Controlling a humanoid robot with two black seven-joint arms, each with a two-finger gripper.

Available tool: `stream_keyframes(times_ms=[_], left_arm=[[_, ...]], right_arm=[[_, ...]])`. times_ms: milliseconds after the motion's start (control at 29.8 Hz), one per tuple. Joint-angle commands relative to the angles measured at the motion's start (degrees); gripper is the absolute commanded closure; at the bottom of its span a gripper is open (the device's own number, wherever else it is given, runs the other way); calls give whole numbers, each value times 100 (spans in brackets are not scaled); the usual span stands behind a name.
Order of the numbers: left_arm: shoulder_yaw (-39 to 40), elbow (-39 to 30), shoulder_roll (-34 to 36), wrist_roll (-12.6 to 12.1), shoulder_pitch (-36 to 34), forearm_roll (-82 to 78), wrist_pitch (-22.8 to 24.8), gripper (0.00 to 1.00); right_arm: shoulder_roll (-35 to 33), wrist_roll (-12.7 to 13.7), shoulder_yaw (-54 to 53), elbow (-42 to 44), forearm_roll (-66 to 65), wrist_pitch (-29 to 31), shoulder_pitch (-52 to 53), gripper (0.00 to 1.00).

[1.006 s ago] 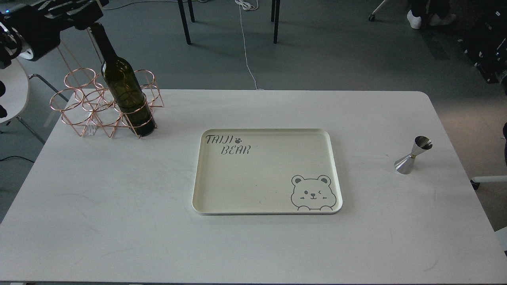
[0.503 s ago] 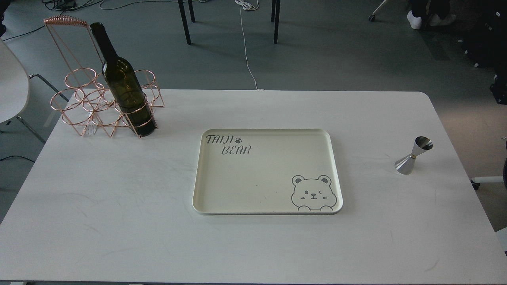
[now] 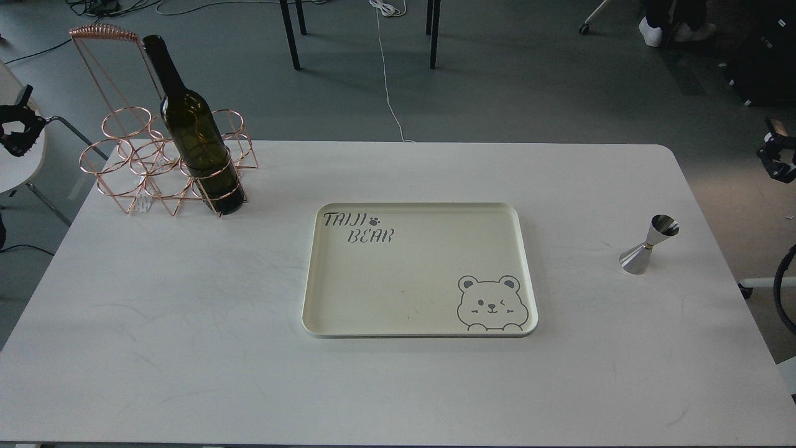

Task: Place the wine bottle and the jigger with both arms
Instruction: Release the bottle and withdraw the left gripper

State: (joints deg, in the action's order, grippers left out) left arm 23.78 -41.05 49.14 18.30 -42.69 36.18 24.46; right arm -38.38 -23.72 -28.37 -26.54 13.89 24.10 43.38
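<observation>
Two things wait well apart on the desk (image 3: 186,348), with a cream tray (image 3: 420,323) between them. The wine bottle (image 3: 198,143) stands upright in a corner ring of a copper wire rack (image 3: 134,165); I judge that lifting it at a slant could snag the ring and drag the rack. The jigger (image 3: 648,245) stands near the right edge, narrow-waisted and slick, so a clumsy pinch might tip it. Both arms barely show: left gripper (image 3: 18,127) and right gripper (image 3: 774,158) sit at the edges, and whether their fingers are spread I cannot tell.
</observation>
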Motion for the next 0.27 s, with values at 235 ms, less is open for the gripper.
stream_keyframes(times_ms=[235], left_arm=[[918,27,-449,-11,718,91,190,1]], right_arm=[[67,25,7,70,96,390,-172,1]])
